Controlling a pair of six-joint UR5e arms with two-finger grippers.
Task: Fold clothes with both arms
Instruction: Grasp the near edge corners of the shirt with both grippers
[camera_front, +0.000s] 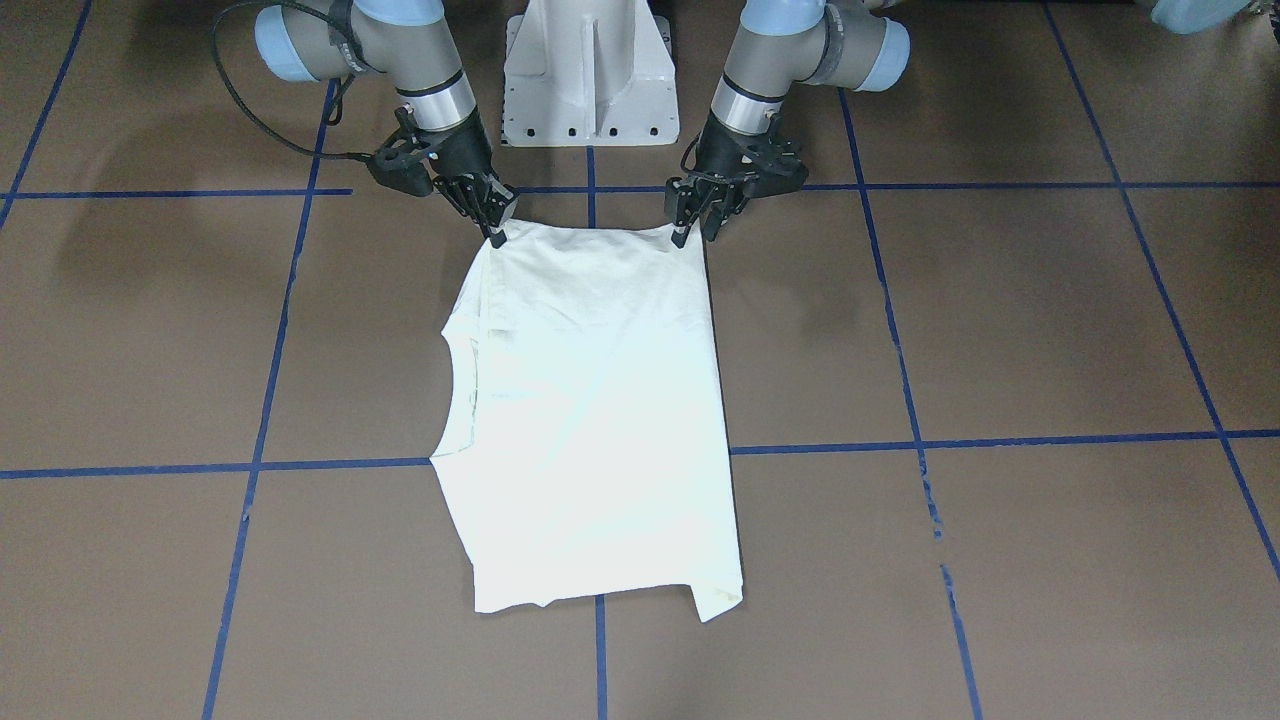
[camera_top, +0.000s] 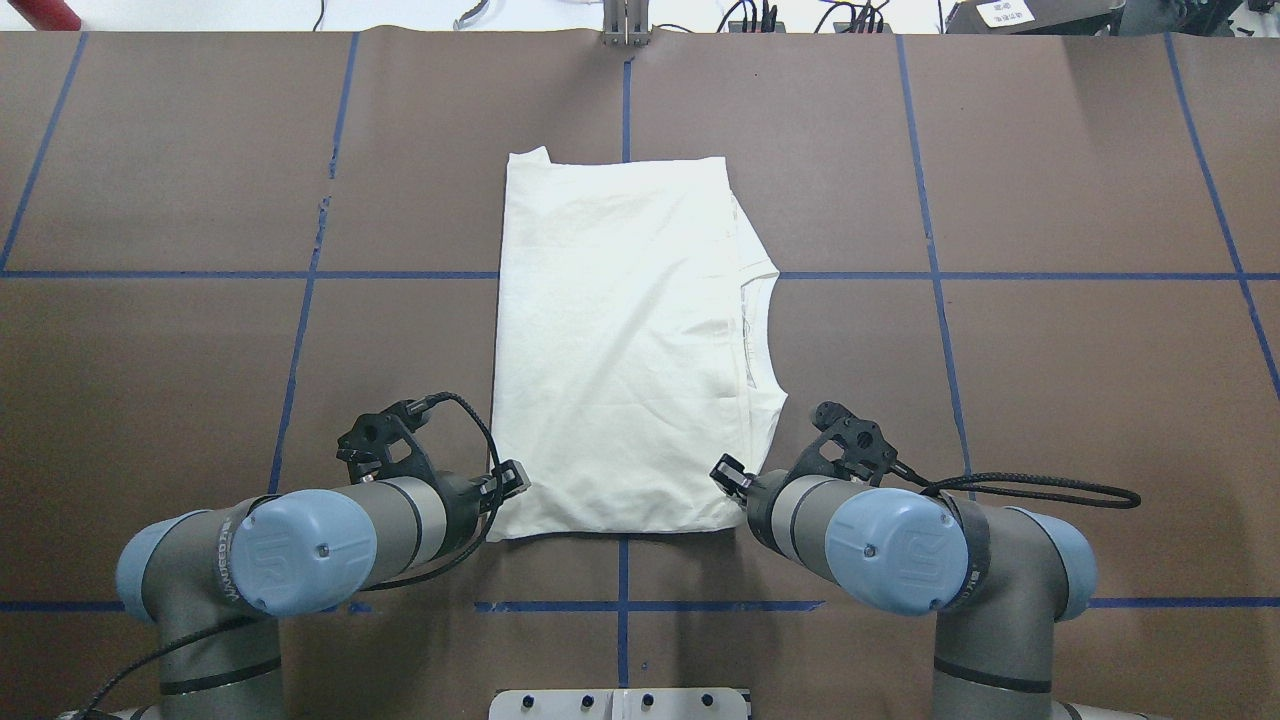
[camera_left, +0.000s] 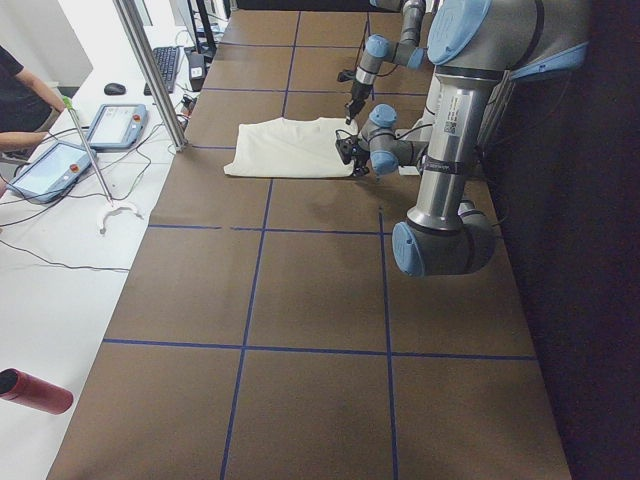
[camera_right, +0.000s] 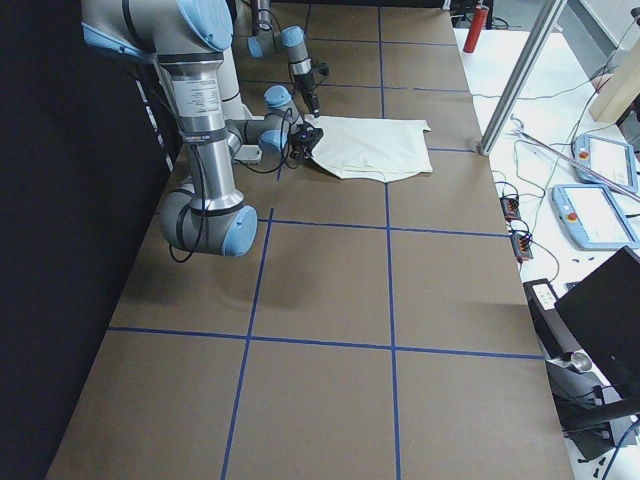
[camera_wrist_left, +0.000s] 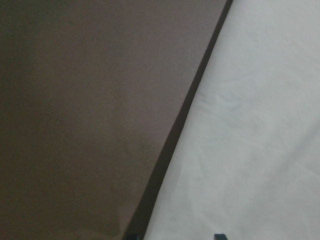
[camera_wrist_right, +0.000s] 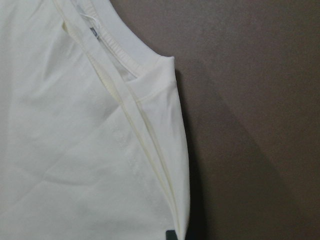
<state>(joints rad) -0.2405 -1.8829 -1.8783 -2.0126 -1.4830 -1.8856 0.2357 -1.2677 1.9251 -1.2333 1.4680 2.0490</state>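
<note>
T-shirt (camera_top: 620, 340) sits dead centre on the table (camera_top: 1000, 400), plain cream side up with no print showing. It's tucked into a tall rectangle, and the neckline (camera_top: 765, 330) pokes out at 3 o'clock in the overhead view. Each arm is at one corner of the robot-side edge. That makes sense to me: take both near corners together and that edge can go over toward 12 o'clock without the cloth skewing.

Left gripper (camera_front: 697, 232) is at the 7 o'clock corner with its fingers visibly apart, straddling the edge, so it's not clamped yet. Right gripper (camera_front: 497, 236) is at the 5 o'clock corner and its tips look pinched together on the cloth, though it's a tight spot to read. The rest of the shirt lies flat with just mild wrinkles.

The surface is a matte brown cover gridded with blue tape lines (camera_top: 300, 275), with the white pedestal base (camera_front: 590, 70) at 6 o'clock. Past the 12 o'clock edge there's a white bench with cables, tablet-style pendants (camera_left: 52, 168), a keyboard (camera_left: 165, 65) and a red cylinder (camera_left: 35, 392). No person is in frame
</note>
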